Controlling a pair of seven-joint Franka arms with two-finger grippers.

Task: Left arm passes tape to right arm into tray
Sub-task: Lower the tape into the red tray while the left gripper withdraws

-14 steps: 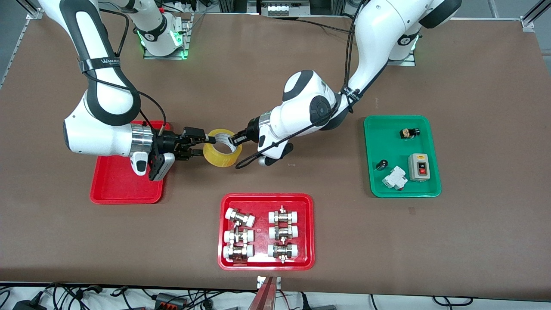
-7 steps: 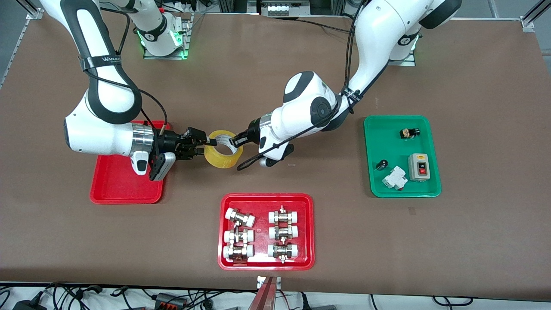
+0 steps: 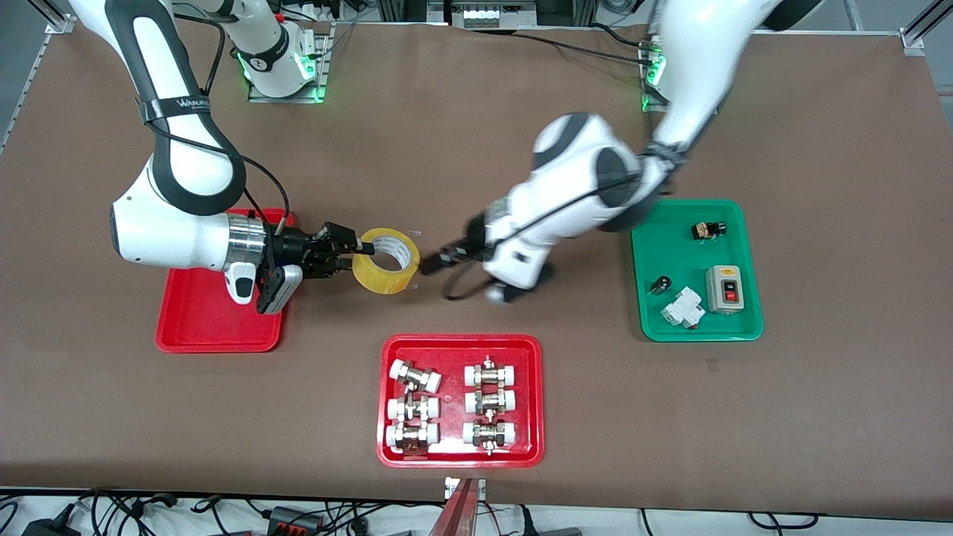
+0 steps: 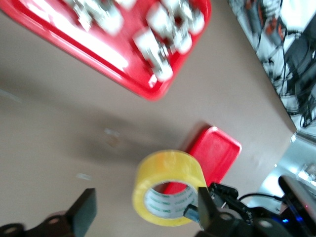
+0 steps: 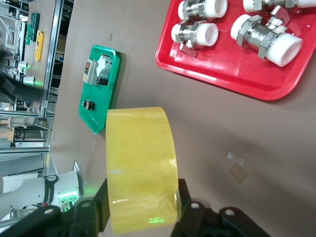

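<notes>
**Tape held by my right hand alone**

The brown desk (image 3: 819, 112) carried three trays. My right arm (image 3: 179, 179) reached out over the plain red tray (image 3: 201, 320) at its own end of the desk. My left arm (image 3: 595, 179) stretched over the bare desk beside the green tray (image 3: 655, 320).

A second red tray (image 3: 461, 344), nearer the front camera, held the pipe fittings (image 3: 450, 406).

The tape (image 3: 385, 259) hung in the air over the bare desk, between the plain red tray and my left hand. My right hand (image 3: 350, 249) was clamped on its wall. My left hand (image 3: 435, 260) was spread wide, released, just beside the roll and apart from it.
</notes>
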